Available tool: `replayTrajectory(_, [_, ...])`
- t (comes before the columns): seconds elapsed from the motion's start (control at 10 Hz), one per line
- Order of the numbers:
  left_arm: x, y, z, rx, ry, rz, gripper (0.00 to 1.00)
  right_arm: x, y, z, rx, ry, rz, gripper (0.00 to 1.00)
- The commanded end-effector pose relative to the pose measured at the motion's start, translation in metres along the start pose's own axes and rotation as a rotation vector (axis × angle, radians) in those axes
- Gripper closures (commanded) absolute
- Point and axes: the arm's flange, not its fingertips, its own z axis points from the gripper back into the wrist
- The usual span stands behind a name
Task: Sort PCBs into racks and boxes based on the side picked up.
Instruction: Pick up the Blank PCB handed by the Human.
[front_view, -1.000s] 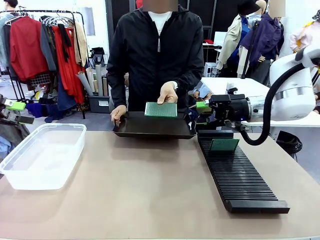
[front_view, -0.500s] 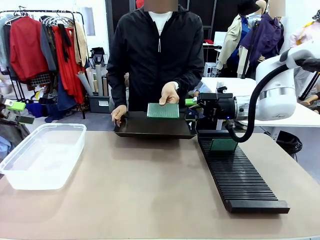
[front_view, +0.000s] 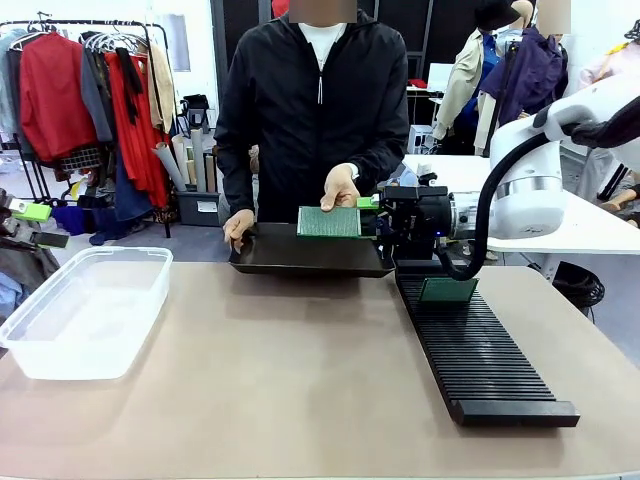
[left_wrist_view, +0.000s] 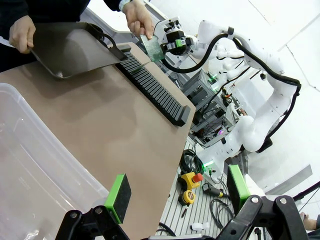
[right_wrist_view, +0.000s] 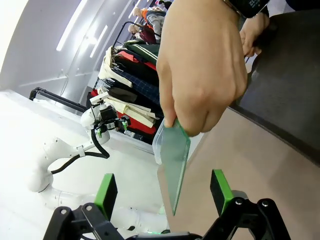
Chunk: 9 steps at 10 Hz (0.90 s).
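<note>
Item: PCB (right_wrist_view: 175, 160), twelve o'clock of my right tool (right_wrist_view: 165, 192), jaws wide; risk: I pinch the person's hand (right_wrist_view: 200, 65) closing early.

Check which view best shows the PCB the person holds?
Front view: the held PCB shows its broad dotted face. Right wrist view has it close but nearly edge-on, the person's hand covering its top. Left wrist view shows it small, far off.

Robotics lab: worktable (front_view: 280, 385), hanging clothes (front_view: 60, 95) behind, floor cables (left_wrist_view: 218, 210).
</note>
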Motion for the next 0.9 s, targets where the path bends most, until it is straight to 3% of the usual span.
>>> replayTrajectory(0.0, [0.001, -0.001, 0.001, -0.002, -0.002, -0.004, 0.00, 0.014, -0.006, -0.010, 0.018, -0.014, 0.047, 0.00])
replayTrajectory(0.7, [0.001, -0.001, 0.001, -0.002, -0.002, -0.004, 0.00, 0.028, -0.014, -0.023, 0.045, 0.019, 0.053, 0.00])
replayTrajectory(0.8, [0.001, -0.001, 0.001, -0.002, -0.002, -0.004, 0.00, 0.028, -0.014, -0.024, 0.046, 0.020, 0.053, 0.08])
